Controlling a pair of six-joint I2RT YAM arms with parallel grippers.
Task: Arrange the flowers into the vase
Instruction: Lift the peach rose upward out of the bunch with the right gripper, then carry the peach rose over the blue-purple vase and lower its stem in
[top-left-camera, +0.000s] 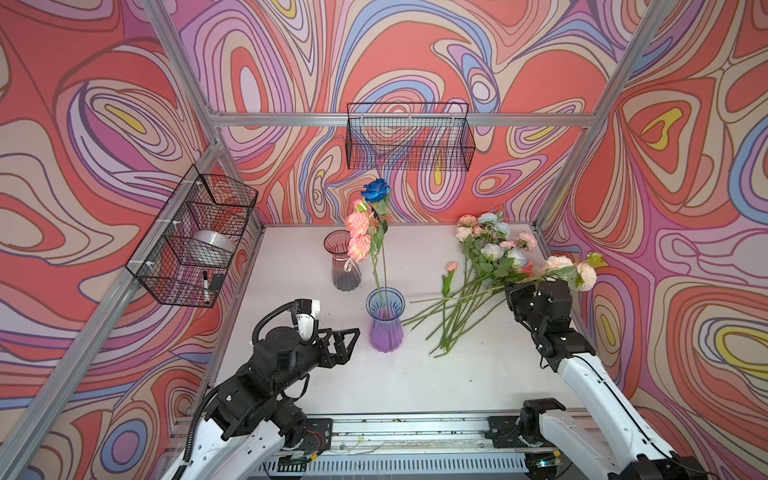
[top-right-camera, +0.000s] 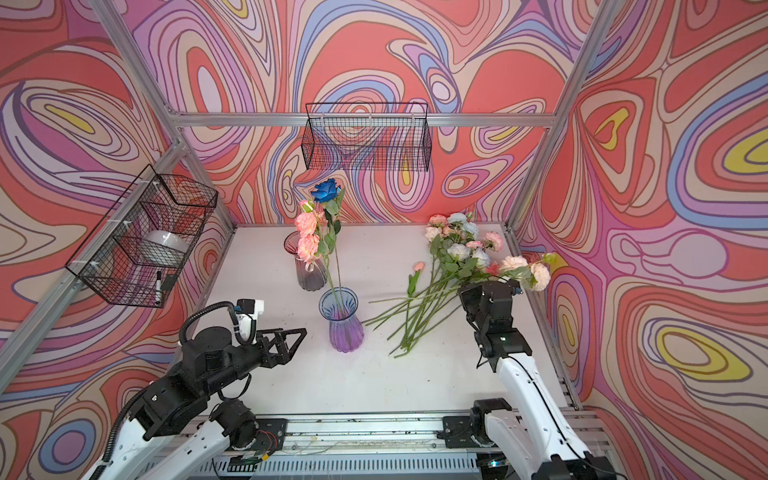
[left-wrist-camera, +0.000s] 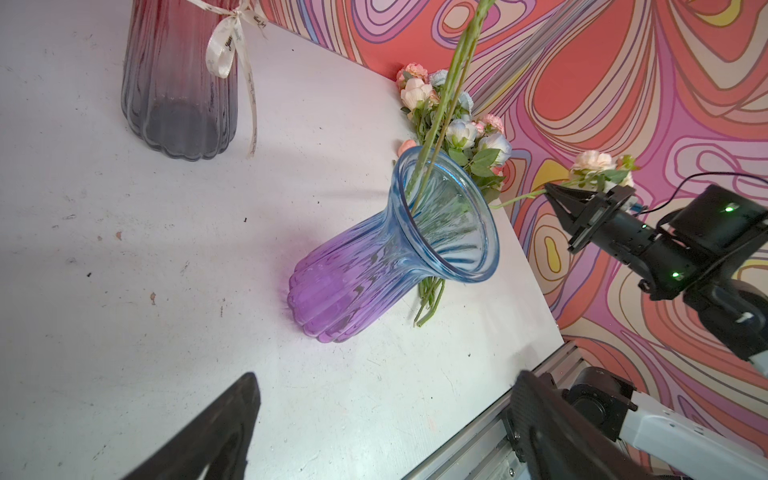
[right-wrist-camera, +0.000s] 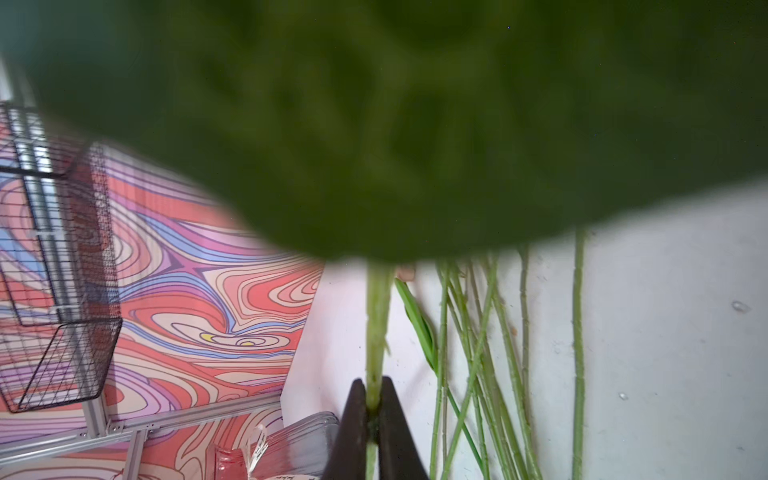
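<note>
A blue-to-purple glass vase (top-left-camera: 385, 322) (left-wrist-camera: 395, 249) stands mid-table and holds two stems, a dark blue rose (top-left-camera: 375, 190) and a pink-bloomed spray (top-left-camera: 358, 235). More flowers (top-left-camera: 478, 266) lie in a loose pile on the table to its right. My right gripper (right-wrist-camera: 372, 399) (top-left-camera: 512, 293) is shut on the green stem (right-wrist-camera: 376, 324) of a peach-bloomed flower (top-left-camera: 569, 268), lifted at the pile's right edge. One of its leaves blocks most of the right wrist view. My left gripper (top-left-camera: 353, 340) (left-wrist-camera: 386, 378) hovers open and empty just left of the vase.
A red-to-grey vase (top-left-camera: 347, 262) with a cream ribbon stands behind the blue vase. A small pink bud (top-left-camera: 451, 268) lies by the pile. Wire baskets hang on the left wall (top-left-camera: 191, 237) and back wall (top-left-camera: 409, 137). Metal frame rails edge the table (top-left-camera: 415, 374).
</note>
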